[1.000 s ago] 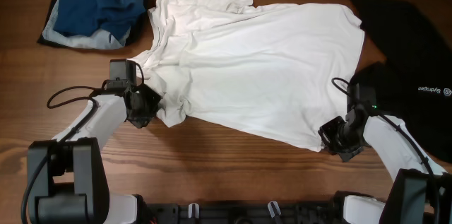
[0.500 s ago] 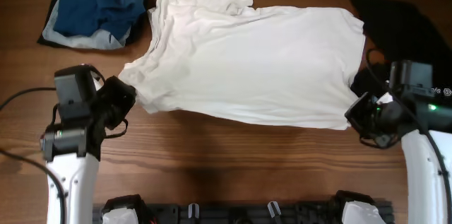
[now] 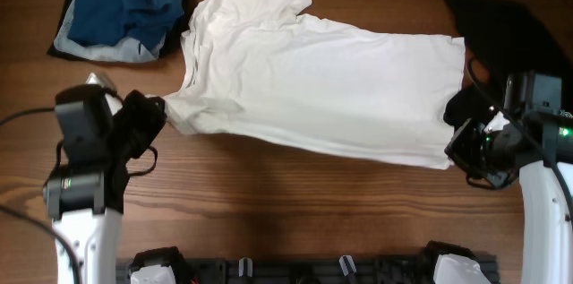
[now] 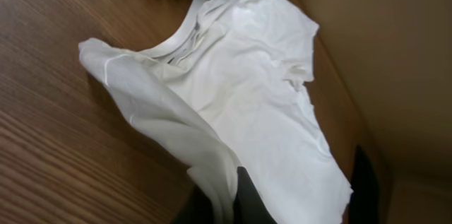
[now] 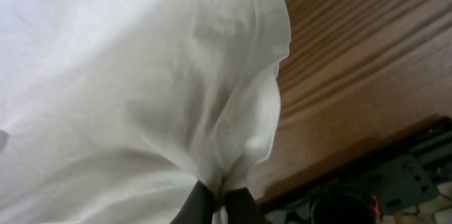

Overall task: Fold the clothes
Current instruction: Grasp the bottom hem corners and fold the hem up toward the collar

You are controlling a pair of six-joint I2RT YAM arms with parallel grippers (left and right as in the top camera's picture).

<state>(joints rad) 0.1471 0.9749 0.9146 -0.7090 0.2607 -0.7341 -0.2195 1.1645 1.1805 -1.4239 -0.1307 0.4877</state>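
Observation:
The white T-shirt [image 3: 313, 82] hangs stretched across the middle of the wooden table, plain side up, one sleeve at the back. My left gripper [image 3: 159, 109] is shut on its left front corner near the collar and lifts it; the shirt also shows in the left wrist view [image 4: 233, 90], pinched at the fingers [image 4: 229, 206]. My right gripper [image 3: 457, 148] is shut on the right front corner of the hem. In the right wrist view the cloth [image 5: 141, 75] bunches into the closed fingers [image 5: 220, 199]. No striped print or label shows.
A blue collared shirt [image 3: 125, 2] lies on a pile at the back left. A black garment [image 3: 510, 33] with small white lettering lies at the right edge, behind my right arm. A black rail [image 3: 295, 266] runs along the front edge.
Both arms have risen from the table with the shirt's front corners and pulled apart, left arm leftward, right arm rightward. The shirt has been drawn taut and its crumpled left part has opened out.

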